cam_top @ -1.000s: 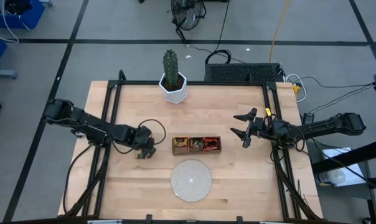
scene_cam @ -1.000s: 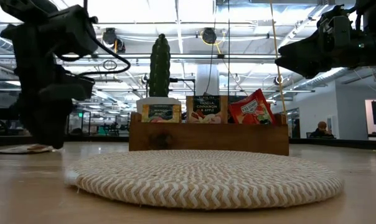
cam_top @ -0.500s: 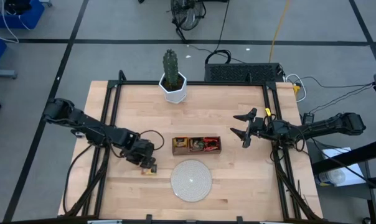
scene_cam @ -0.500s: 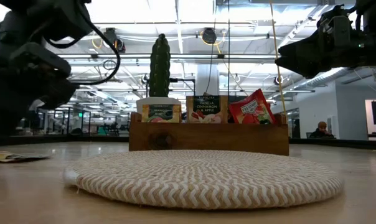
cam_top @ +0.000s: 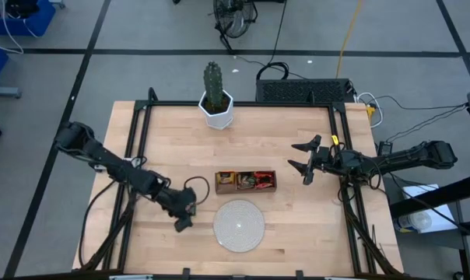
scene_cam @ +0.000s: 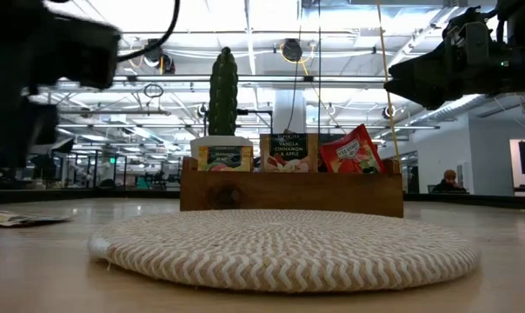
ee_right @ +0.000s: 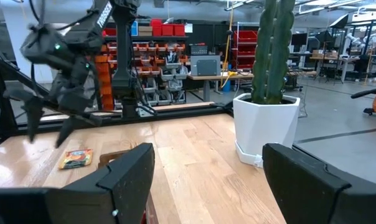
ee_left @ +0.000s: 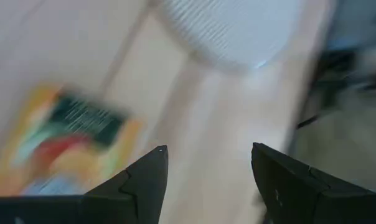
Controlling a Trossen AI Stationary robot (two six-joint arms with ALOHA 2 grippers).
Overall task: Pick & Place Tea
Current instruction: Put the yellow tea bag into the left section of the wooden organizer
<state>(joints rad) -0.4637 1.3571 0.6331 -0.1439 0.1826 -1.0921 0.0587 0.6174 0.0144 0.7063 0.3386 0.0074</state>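
We find the left gripper [cam_top: 183, 221], fingers wide, empty, lower left of centre, above a loose tea sachet [ee_left: 63, 143] on the desk [cam_top: 297, 225], poised to pick; the right gripper [cam_top: 303, 155], fingers wide, waits at right.

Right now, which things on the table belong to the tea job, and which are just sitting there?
Job:
- loose tea sachet on the table by the open left gripper
- tea sachets upright in the wooden tray
- woven disc
- right gripper, open, waiting at the right

Lying about:
- cactus in white pot
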